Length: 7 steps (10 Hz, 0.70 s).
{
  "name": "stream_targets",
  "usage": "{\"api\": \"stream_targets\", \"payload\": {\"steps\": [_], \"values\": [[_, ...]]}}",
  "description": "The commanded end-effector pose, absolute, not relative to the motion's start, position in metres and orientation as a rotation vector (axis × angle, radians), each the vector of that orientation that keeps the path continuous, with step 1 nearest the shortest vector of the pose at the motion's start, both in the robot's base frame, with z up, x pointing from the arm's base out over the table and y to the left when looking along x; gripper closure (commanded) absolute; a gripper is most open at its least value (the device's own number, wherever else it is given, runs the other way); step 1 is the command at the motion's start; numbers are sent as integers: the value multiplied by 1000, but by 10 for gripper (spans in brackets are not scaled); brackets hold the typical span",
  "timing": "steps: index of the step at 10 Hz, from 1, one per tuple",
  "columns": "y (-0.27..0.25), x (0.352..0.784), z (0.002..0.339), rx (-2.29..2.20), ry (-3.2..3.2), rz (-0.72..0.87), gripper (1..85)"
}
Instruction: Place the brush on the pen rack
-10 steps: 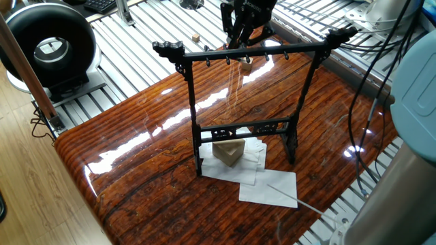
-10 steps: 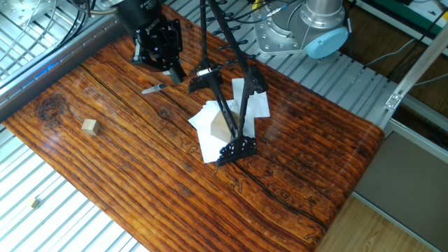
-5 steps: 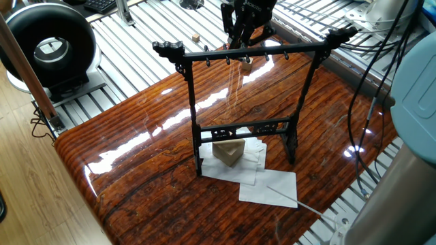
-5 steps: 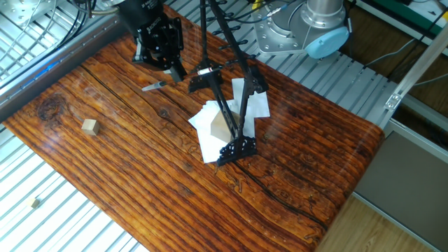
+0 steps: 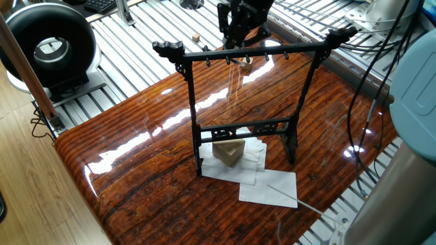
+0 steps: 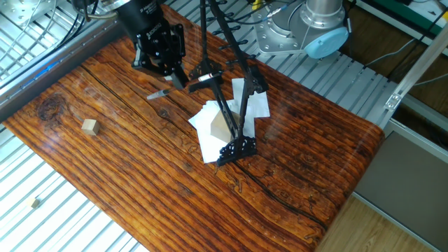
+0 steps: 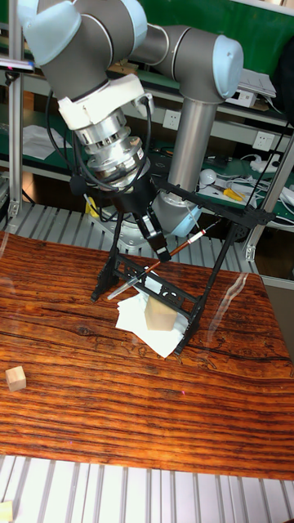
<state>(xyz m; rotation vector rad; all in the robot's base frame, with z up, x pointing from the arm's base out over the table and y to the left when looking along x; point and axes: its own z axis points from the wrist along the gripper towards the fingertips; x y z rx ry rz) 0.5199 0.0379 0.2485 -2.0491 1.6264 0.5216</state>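
Glossy striped wood tabletop (image 6: 294,175), black hand (image 7: 157,245) clamped on thin brush (image 7: 155,266), slender black pen rack (image 5: 238,109) beside it

the ur5 arm reaches down over the table from behind, its grey links and pale blue joint caps folded above a ribbed silver wrist. the black two-finger gripper (image 7: 157,242) (image 6: 170,68) (image 5: 235,37) hangs low, tilted, its jaws closed on a thin slanted shaft. in one fixed view only the gripper's dark lower part shows at the top edge.
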Motion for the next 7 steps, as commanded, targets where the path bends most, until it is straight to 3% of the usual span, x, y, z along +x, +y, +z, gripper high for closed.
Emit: {"api": "stream_targets", "payload": {"steps": [1,7], "values": [[41,523,251,-2087,1522,499,847],[31,528,240,-2026,1661,494,847]]}}
